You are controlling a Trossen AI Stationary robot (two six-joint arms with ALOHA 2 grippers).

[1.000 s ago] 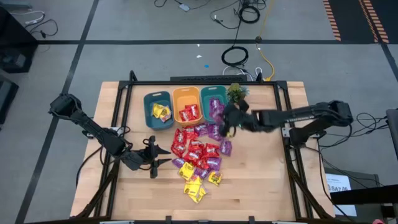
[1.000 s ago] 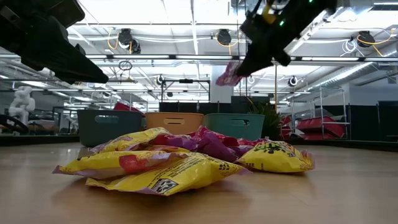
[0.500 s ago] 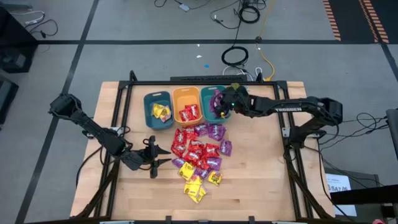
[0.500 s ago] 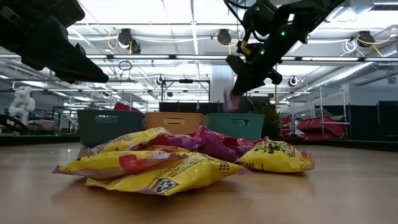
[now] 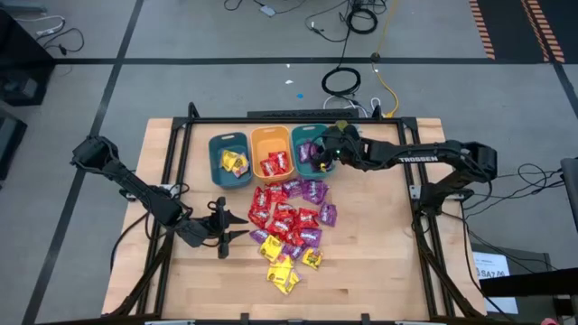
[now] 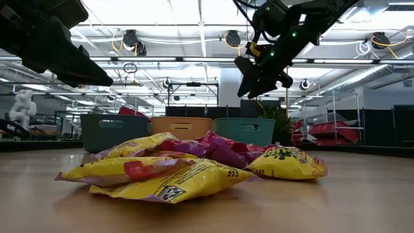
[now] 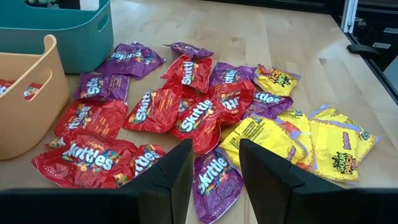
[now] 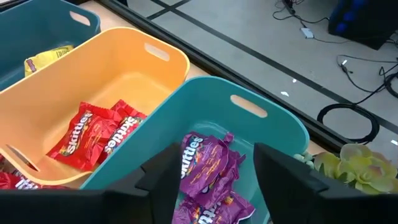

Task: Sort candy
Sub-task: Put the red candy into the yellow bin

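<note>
Candy (image 5: 289, 219) lies heaped mid-table (image 5: 379, 280), red, purple and yellow packets mixed, with yellow ones trailing toward the near edge. Behind the heap stand three bins in a row: a dark teal bin (image 5: 229, 160) holding yellow packets, an orange bin (image 5: 272, 154) holding red ones, and a lighter teal bin (image 5: 312, 150) holding purple ones (image 8: 208, 168). A small plant (image 5: 344, 132) sits just beside that last bin.

The right gripper (image 5: 323, 153) hangs over the lighter teal bin. Its fingers (image 8: 160, 174) are spread apart and hold nothing; the purple packets lie in the bin below them.

The left gripper (image 5: 226, 228) waits low over the table, left of the heap and pointing at it. Its fingers (image 7: 177, 171) stand partly open and empty, with red and purple packets on the table just ahead of them.
</note>
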